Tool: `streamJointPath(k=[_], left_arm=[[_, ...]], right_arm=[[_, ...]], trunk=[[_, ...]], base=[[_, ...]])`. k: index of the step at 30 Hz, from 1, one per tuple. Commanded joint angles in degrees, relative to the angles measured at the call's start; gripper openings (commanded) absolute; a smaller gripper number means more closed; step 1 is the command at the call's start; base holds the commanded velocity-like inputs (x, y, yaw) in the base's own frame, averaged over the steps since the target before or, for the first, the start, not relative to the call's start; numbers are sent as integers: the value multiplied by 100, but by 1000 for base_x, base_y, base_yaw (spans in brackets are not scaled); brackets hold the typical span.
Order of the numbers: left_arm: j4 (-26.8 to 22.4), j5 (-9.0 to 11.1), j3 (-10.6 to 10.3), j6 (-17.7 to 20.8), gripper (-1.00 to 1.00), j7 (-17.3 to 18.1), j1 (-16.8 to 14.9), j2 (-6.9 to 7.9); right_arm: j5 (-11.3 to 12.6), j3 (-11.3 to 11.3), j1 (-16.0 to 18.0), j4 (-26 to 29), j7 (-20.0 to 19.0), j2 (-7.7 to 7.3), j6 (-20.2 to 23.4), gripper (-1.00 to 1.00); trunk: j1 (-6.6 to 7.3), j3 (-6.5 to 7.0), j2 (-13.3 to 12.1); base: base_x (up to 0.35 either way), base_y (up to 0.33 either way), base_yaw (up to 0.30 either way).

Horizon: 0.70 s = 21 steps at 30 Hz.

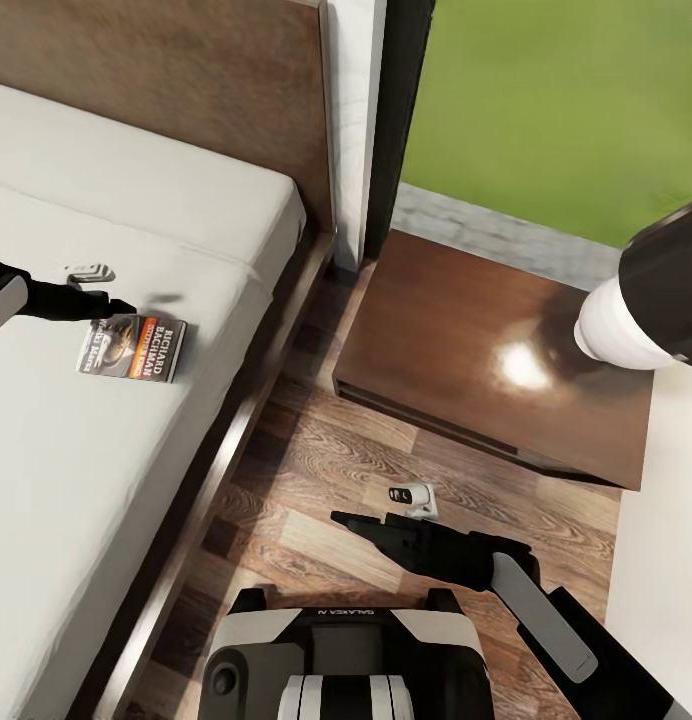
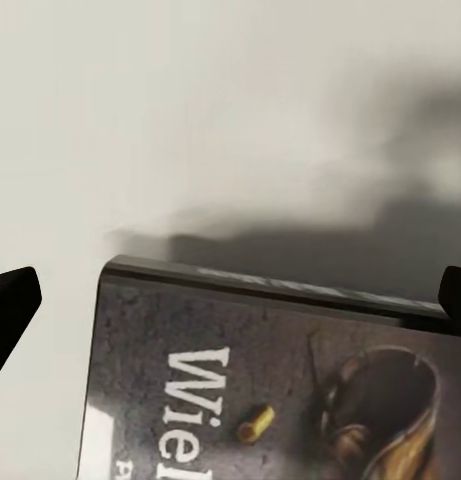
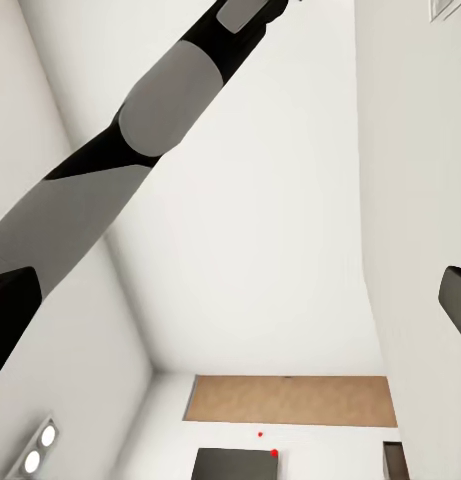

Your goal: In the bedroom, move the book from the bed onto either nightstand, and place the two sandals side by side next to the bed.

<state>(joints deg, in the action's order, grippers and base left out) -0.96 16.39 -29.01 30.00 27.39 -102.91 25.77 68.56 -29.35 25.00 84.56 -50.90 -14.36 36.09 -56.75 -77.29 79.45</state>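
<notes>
One book (image 1: pixel 133 347) lies flat on the bed (image 1: pixel 106 480) mattress, near the edge facing the nightstand (image 1: pixel 456 330), cover up, orange band visible. Left gripper (image 1: pixel 121 308) hovers right at the book's far edge; in the left wrist view the fingertips (image 2: pixel 12 305) sit wide apart either side of the cover (image 2: pixel 290 390), jaws fully open, nothing held. Right gripper (image 1: pixel 348 520) hangs low over the wood floor (image 1: pixel 316 470) in front of the nightstand; its jaw state can't be told from these frames, and it seems to carry nothing. Judgement on handling: thin paperback, light, somewhat floppy, glossy cover likely slick. Lying flat on a soft mattress, there's little edge to get under, so pressing down will just sink it. Best bet is to pinch across the narrow width near the spine side, where it's stiffest, or push one finger under an edge as the mattress gives. Grip near a loose corner risks the cover fanning or the book pivoting. Nightstand top is clear and close, just past the bed frame, so the carry should be short
</notes>
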Motion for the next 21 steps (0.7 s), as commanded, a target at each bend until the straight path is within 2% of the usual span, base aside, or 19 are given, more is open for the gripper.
streamJointPath(k=[1, 11, 21], left_arm=[[-9, 57, -49, 41, 100, 13, -1, 6], [-5, 76, -37, 51, 100, 66, -1, 91], [-1, 77, -40, 76, 100, 695, 1, 135]], right_arm=[[53, -10, 5, -1, 10, -4, 38, 100], [52, -10, 5, -1, 10, -5, 38, 100], [54, -10, 5, -1, 10, -4, 38, 100]], trunk=[[0, -2, 2], [0, -2, 2], [0, -2, 2]], base=[[0, 0, 0], [0, 0, 0], [0, 0, 0]])
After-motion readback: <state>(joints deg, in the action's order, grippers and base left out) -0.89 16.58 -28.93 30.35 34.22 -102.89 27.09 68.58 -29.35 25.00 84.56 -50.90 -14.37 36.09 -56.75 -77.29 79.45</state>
